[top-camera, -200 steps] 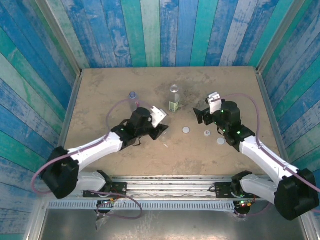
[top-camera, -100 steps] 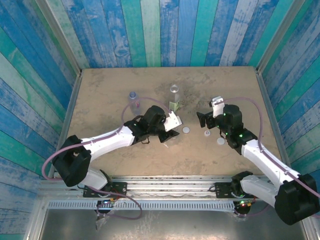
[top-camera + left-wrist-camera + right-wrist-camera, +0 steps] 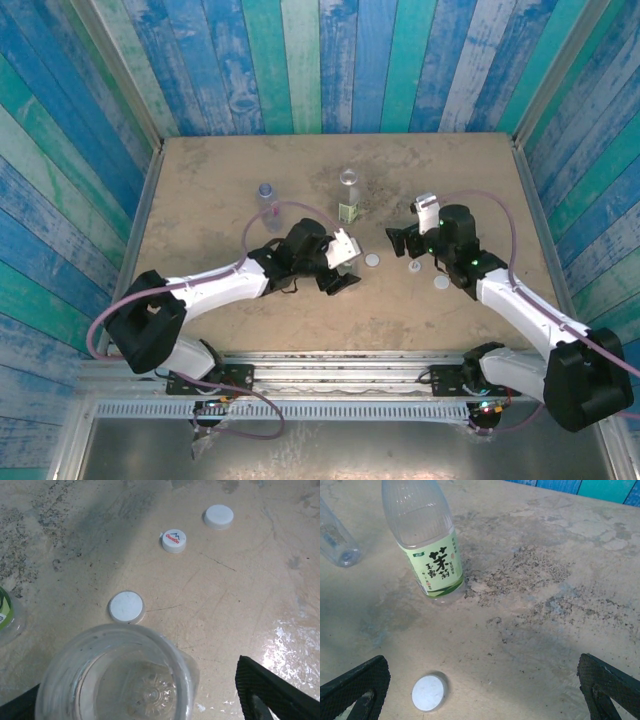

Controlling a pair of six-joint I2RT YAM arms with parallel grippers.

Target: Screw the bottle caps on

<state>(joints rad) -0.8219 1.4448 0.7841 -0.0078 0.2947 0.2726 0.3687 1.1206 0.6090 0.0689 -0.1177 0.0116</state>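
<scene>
Left gripper [image 3: 344, 265]: my jaws wide, bottle [image 3: 115, 680] loose between, stood left of caps [image 3: 174, 540] for capping. Right gripper [image 3: 480, 685]: fully spread, empty, poised above white cap [image 3: 427, 692].

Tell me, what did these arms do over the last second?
The left gripper swung right toward the caps with the plain bottle, then opened its jaws and let it go. The right gripper sank slightly, open throughout. The green-label bottle, the blue-label bottle and all three caps stayed put.
</scene>
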